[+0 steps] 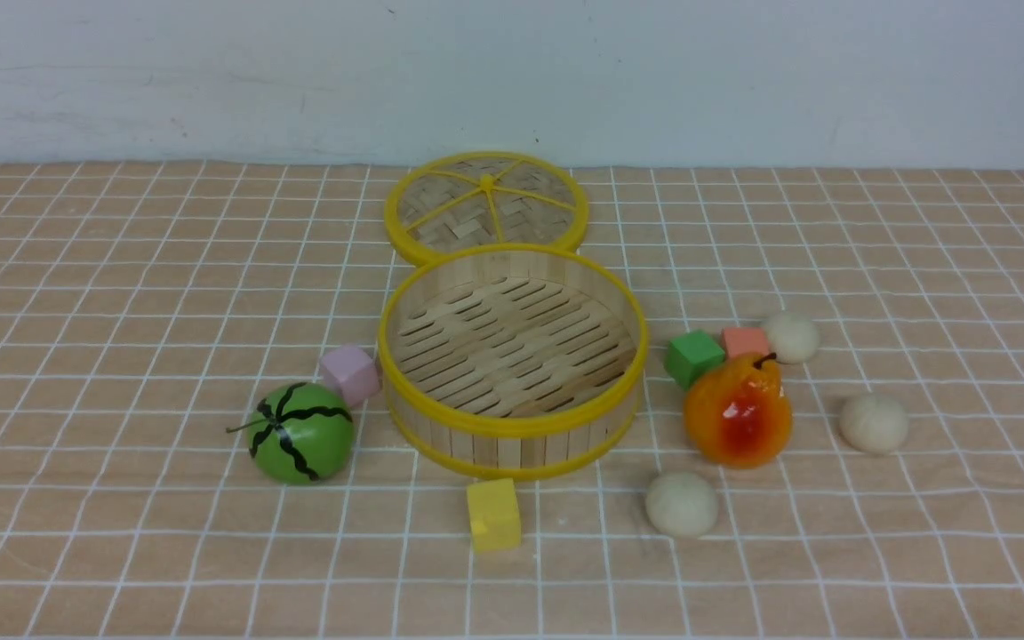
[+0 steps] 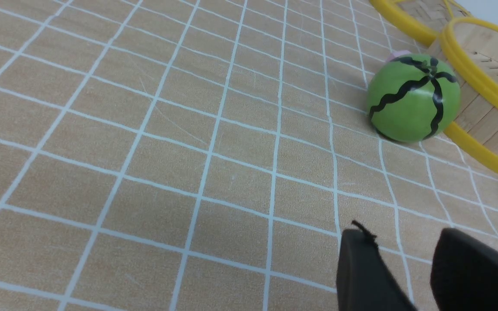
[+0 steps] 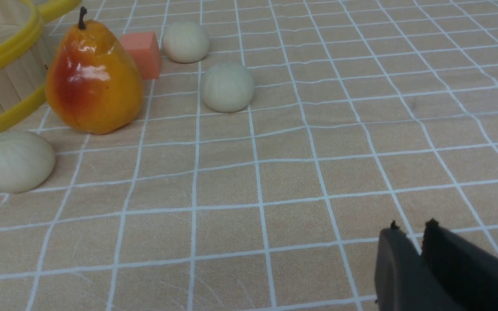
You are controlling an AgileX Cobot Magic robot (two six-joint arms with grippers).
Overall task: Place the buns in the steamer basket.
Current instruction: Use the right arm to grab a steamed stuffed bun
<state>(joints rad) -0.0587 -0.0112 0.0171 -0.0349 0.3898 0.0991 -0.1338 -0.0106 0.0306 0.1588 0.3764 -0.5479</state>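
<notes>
The steamer basket (image 1: 512, 427) stands empty at the table's middle; its rim also shows in the left wrist view (image 2: 482, 77) and the right wrist view (image 3: 2, 56). Three cream buns lie to its right: one at the front (image 1: 682, 504) (image 3: 14, 160), one further right (image 1: 873, 423) (image 3: 227, 87), one behind the pear (image 1: 790, 336) (image 3: 186, 42). Neither gripper shows in the front view. My left gripper (image 2: 402, 235) is open and empty over bare cloth, short of the watermelon. My right gripper (image 3: 412, 229) is shut and empty, well short of the buns.
The woven lid (image 1: 486, 200) lies flat behind the basket. A green watermelon toy (image 1: 301, 433) (image 2: 413, 98) and pink block (image 1: 349, 374) sit left of it. A pear (image 1: 737, 411) (image 3: 93, 77), green block (image 1: 694, 357) and orange block (image 1: 746, 341) sit right. A yellow block (image 1: 493, 514) lies in front.
</notes>
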